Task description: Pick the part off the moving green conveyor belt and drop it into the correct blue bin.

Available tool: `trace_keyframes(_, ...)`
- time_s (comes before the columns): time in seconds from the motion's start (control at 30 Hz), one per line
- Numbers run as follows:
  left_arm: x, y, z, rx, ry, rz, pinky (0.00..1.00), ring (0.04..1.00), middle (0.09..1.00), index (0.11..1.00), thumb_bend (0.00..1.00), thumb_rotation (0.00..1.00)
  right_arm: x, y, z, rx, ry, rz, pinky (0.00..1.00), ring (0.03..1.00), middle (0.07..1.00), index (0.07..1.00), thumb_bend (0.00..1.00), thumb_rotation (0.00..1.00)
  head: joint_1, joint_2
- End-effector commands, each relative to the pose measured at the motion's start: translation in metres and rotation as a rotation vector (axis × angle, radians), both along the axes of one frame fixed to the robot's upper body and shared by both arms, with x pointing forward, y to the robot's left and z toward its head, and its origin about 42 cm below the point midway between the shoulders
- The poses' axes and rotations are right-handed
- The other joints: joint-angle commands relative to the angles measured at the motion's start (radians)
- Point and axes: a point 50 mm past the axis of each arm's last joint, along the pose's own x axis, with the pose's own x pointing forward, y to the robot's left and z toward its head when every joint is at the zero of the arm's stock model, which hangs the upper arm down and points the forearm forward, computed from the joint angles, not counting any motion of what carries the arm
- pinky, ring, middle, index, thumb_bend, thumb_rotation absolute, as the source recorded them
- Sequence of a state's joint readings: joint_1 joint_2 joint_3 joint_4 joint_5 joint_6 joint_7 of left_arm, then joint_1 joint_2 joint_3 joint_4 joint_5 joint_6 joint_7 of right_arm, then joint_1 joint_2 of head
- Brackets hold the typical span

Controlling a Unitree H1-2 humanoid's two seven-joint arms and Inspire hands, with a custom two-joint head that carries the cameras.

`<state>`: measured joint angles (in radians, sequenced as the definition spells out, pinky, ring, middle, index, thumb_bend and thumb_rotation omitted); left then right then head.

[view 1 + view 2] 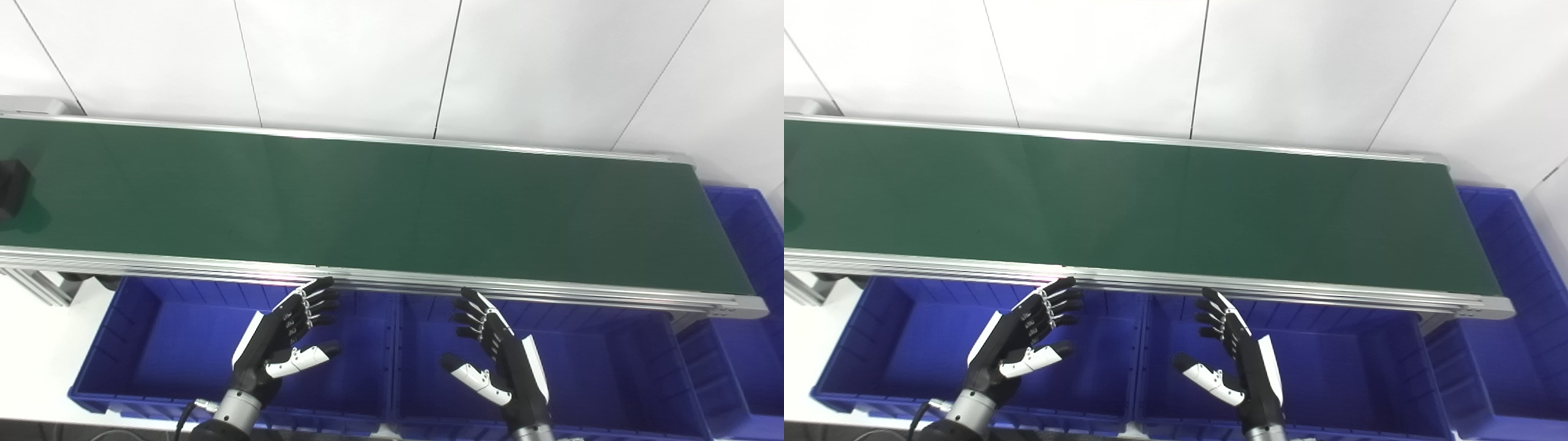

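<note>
No readable writing shows in the left eye view, where the black part (12, 187) sits on the green conveyor belt (380, 202) at its far left end, well apart from both hands; the left robot hand (288, 334) and right robot hand (490, 349) hover with fingers spread, palms facing each other, holding nothing, over the left blue bin (104, 343) and middle blue bin (618, 361), just below the belt's near rail. The right eye view cuts the part off at its left edge, showing only its shadow, and shows more of the end blue bin (1519, 257) beyond the belt's right end.
</note>
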<state>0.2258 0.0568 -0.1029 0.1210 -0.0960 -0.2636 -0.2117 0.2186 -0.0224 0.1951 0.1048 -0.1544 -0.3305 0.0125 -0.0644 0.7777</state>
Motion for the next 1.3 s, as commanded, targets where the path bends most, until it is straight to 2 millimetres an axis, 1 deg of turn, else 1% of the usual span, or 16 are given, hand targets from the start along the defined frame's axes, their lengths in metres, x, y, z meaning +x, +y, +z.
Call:
trace_keyframes(0.0,0.0055,-0.0014,0.0074,-0.002,-0.050,-0.012,0.73,0.778,0.799,0.833,0.89,0.34,0.0063,0.0014,0.0095,0.010,-0.074,0.011,0.72,0.784,0.827,0.874,0.77,0.53,0.001,0.001)
trace_keyframes(0.27,0.0062,-0.0011,0.0069,0.004,-0.052,-0.011,0.73,0.780,0.798,0.831,0.91,0.36,0.0071,0.0019,0.0086,0.011,-0.074,0.012,0.72,0.785,0.827,0.874,0.77,0.53,0.001,-0.002)
trace_keyframes(0.57,0.0050,-0.0012,0.0068,-0.003,-0.051,-0.011,0.73,0.780,0.797,0.832,0.89,0.33,0.0065,0.0011,0.0087,0.013,-0.075,0.010,0.72,0.783,0.826,0.873,0.78,0.54,0.004,-0.002)
trace_keyframes(0.93,0.0049,-0.0010,0.0070,0.006,-0.053,-0.012,0.73,0.777,0.797,0.831,0.90,0.35,0.0061,0.0011,0.0092,0.019,-0.074,0.010,0.72,0.787,0.828,0.876,0.77,0.52,0.004,-0.002)
trace_keyframes(1.2,0.0040,-0.0020,0.0035,0.008,-0.049,-0.013,0.73,0.776,0.794,0.830,0.88,0.33,0.0050,0.0000,0.0057,0.015,-0.073,0.010,0.72,0.788,0.829,0.877,0.75,0.51,0.018,-0.029)
trace_keyframes(1.27,0.0033,-0.0031,0.0019,0.008,-0.048,-0.014,0.73,0.773,0.792,0.827,0.88,0.32,0.0045,-0.0013,0.0034,0.018,-0.071,0.011,0.73,0.791,0.830,0.878,0.76,0.51,0.042,-0.052)
